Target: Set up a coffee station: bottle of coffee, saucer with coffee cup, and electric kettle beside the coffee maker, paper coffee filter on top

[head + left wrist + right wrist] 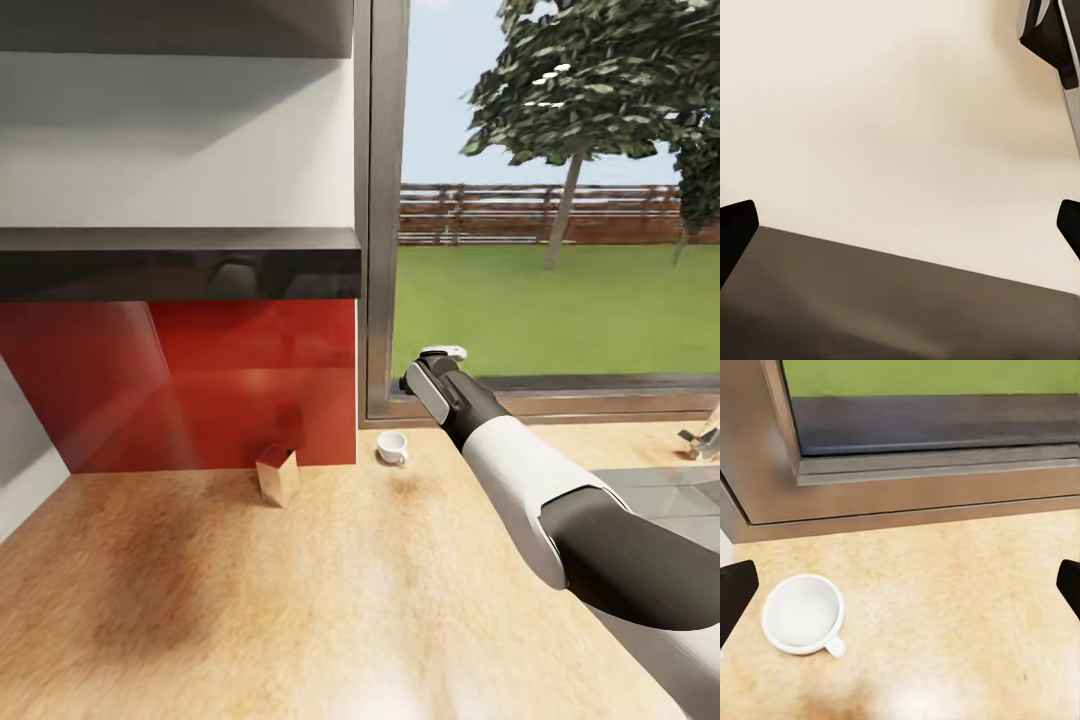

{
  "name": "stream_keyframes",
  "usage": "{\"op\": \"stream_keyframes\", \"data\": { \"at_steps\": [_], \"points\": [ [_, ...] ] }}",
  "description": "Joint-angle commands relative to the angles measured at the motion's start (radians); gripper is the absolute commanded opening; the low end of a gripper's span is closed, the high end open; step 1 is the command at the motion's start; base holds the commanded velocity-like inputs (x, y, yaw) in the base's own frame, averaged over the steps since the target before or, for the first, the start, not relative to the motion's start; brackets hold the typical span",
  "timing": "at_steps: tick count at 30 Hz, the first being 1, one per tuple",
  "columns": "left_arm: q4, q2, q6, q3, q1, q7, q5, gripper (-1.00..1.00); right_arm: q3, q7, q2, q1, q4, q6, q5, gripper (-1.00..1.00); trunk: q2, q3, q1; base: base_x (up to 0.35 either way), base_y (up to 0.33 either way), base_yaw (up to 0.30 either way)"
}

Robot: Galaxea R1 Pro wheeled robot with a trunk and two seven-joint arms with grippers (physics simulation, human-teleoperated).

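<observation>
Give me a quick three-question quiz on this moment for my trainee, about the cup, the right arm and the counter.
1. True or false: the cup sits on a saucer.
2. Multiple choice: in the head view, the right gripper is A) closed on the cup, B) raised near the window, to the cup's right, C) resting in a sink.
3. Fill in: the small brown box stands in front of the ___ backsplash.

Key: 1 false; the cup stands upright and empty, directly on the counter. 2 B; the right wrist view shows its jaws wide open, with the cup off to one side. 3 red.
</observation>
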Motion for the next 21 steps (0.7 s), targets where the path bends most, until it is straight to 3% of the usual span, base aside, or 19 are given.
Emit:
{"op": "stream_keyframes", "data": {
  "at_steps": [1, 21],
  "points": [
    [-0.001, 0.0, 0.003, -0.003, 0.0, 0.001, 0.008, 1.0, 0.004, -0.009, 0.0, -0.001, 0.0, 0.002, -0.009, 1.0, -0.002, -0.004, 0.001, 0.0, 0.0, 0.0],
    [-0.001, -0.001, 0.002, -0.003, 0.0, 0.007, 0.008, 1.0, 0.004, -0.009, 0.0, -0.001, -0.001, 0.002, -0.009, 1.0, -0.002, -0.035, 0.001, 0.0, 0.0, 0.0]
  ]
}}
